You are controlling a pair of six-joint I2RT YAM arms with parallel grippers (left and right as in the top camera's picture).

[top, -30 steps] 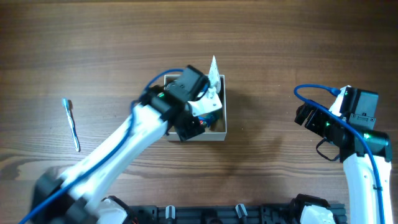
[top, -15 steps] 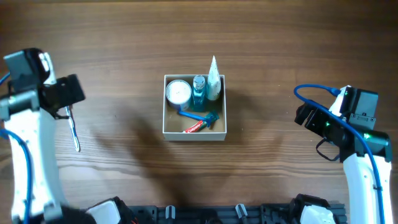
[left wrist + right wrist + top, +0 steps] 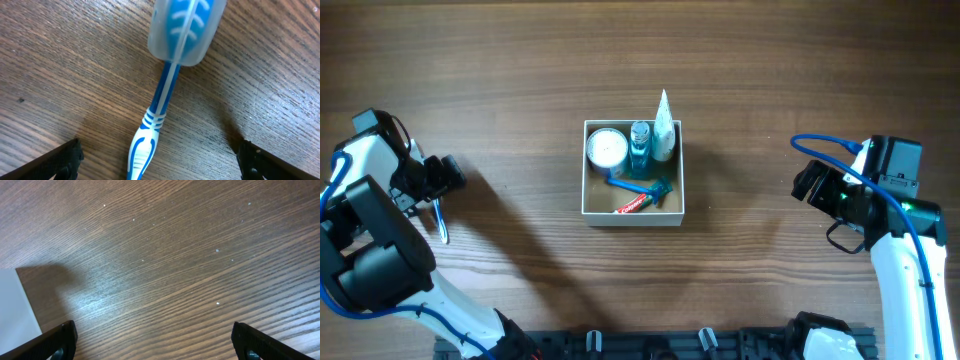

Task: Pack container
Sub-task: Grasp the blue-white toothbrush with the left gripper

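Where our left fingers [image 3: 160, 162] hang: spread wide above a blue toothbrush [image 3: 162, 95] on the worktop [image 3: 70, 75].
Our right fingers [image 3: 160, 340]: apart, right of the container [image 3: 632, 219].

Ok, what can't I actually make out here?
- Toothbrush: left wrist view's edges cut off cap top and handle end.
- Container: overhead, labels inside too small to read; right wrist view shows one wall only.
- Right fingers: right wrist view's bottom edge leaves only tips.
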